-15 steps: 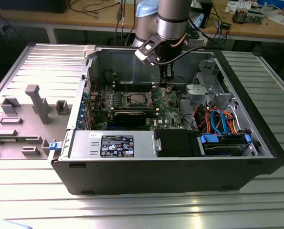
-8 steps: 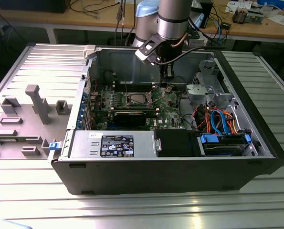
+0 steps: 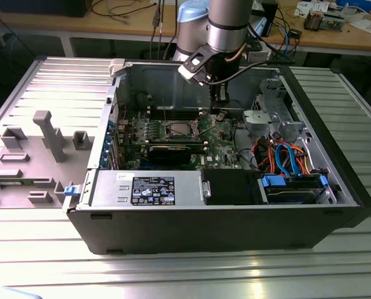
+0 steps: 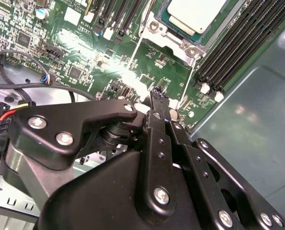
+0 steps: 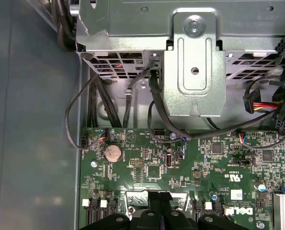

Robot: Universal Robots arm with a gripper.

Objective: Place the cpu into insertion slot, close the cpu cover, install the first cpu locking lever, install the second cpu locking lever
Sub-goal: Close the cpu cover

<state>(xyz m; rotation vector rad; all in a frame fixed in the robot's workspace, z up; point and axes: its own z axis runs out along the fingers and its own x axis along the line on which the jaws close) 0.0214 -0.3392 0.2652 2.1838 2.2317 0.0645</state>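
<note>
Pincer [image 4: 156,94] closed over motherboard [image 4: 149,64], cpu [image 4: 196,13] seated in insertion slot [image 4: 155,28]

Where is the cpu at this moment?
In the second wrist view, the cpu lies in the insertion slot on the green motherboard, with long black memory slots on both sides of it.

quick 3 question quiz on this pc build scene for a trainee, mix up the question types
1. True or false: the cpu already lies in the insertion slot.
2. Multiple choice: the gripper hangs above A) the motherboard, B) the blue drive bay, C) the power supply.
3. Fill in: the motherboard is ___ in colour.
Key: 1 true; 2 A; 3 green.
</note>
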